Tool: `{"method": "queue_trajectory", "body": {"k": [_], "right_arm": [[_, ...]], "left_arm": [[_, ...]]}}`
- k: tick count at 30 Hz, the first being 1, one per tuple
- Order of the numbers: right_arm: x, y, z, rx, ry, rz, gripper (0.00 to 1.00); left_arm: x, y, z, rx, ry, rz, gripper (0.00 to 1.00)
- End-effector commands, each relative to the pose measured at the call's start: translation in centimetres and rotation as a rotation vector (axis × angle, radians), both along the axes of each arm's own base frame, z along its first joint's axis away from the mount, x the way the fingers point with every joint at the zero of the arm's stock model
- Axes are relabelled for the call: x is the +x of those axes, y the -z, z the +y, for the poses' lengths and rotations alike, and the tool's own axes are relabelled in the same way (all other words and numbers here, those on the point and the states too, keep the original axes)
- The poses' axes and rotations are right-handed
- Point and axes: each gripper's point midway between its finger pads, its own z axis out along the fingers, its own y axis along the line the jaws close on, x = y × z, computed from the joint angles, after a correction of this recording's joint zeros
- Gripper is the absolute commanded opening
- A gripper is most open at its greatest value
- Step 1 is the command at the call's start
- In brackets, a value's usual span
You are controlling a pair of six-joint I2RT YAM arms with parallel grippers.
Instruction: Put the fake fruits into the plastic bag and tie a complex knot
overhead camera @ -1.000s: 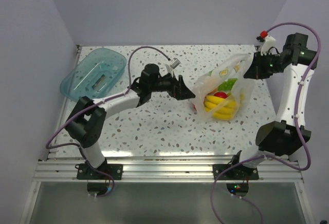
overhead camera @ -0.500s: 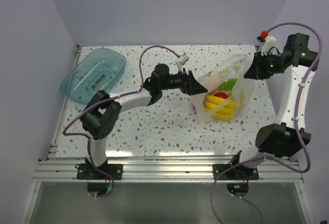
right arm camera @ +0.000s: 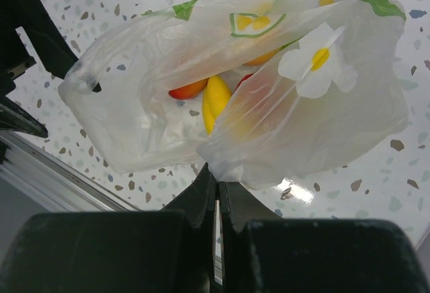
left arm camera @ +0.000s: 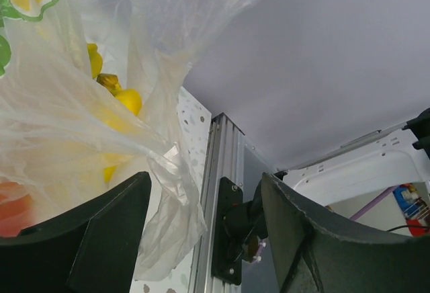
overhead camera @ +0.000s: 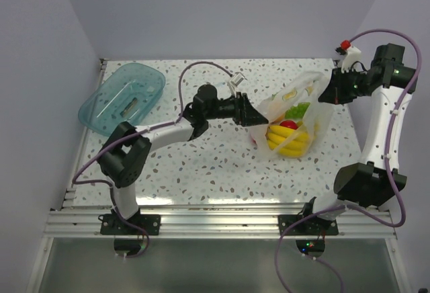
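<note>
Top external shows my left gripper (overhead camera: pixel 254 116), jaws apart, now closing on the plastic bag (overhead camera: pixel 300 98) that my shut right gripper (overhead camera: pixel 328 97) holds up, so tying can start.

We look down on the whole table (overhead camera: pixel 201 165) from high above its near edge. Our left wrist camera sits right against the plastic bag (left arm camera: pixel 67 125), facing right; our right wrist camera looks down on it closely. All three share that bag.
</note>
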Motion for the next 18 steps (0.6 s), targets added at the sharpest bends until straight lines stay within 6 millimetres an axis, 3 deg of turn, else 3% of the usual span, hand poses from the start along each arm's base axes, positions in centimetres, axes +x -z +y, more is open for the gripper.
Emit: {"method": "queue_trajectory", "body": {"k": [1, 3, 5, 6, 7, 8, 10, 11, 12, 13, 16, 18], "right_arm": [[-3.8, -0.6, 2.1, 0.069, -0.041, 0.085, 0.00], [-4.1, -1.1, 2.2, 0.065, -0.045, 0.071, 0.00], [-4.4, -1.5, 2.2, 0.061, -0.042, 0.065, 0.00], [-4.4, -1.9, 2.3, 0.054, -0.040, 0.049, 0.00], [-4.5, -2.3, 2.3, 0.048, -0.037, 0.033, 0.00], [-4.5, -3.2, 2.3, 0.040, -0.027, 0.000, 0.00], [-4.5, -4.4, 2.3, 0.033, -0.017, -0.050, 0.00], [-4.3, -5.0, 2.2, 0.029, -0.005, -0.078, 0.00], [-4.0, -6.0, 2.2, 0.020, 0.008, -0.120, 0.00], [-3.5, -7.1, 1.9, 0.009, 0.035, -0.169, 0.00], [-2.4, -10.5, 1.2, -0.009, 0.090, -0.282, 0.00], [-2.0, -12.8, 0.7, -0.020, 0.119, -0.347, 0.00]], "left_arm": [[-0.3, -0.5, -1.0, -0.057, 0.035, 0.026, 0.71], [-0.5, -0.4, -1.8, -0.066, 0.060, 0.009, 0.64], [-0.6, -2.2, -1.8, -0.097, 0.091, -0.035, 0.50], [-0.6, -3.1, -1.4, -0.102, 0.102, -0.059, 0.33], [0.0, -4.2, -1.0, -0.097, 0.085, -0.122, 0.26], [1.2, -5.9, 0.7, -0.069, 0.027, -0.130, 0.11], [3.1, -8.2, 4.0, -0.055, -0.048, -0.193, 0.00], [3.0, -11.4, 5.9, -0.074, -0.088, -0.251, 0.00], [3.5, -13.3, 7.4, -0.080, -0.123, -0.291, 0.00], [4.2, -15.7, 10.3, -0.080, -0.184, -0.348, 0.00], [5.4, -19.9, 15.1, -0.070, -0.309, -0.430, 0.00], [4.4, -23.3, 17.4, -0.081, -0.356, -0.503, 0.00]]}}
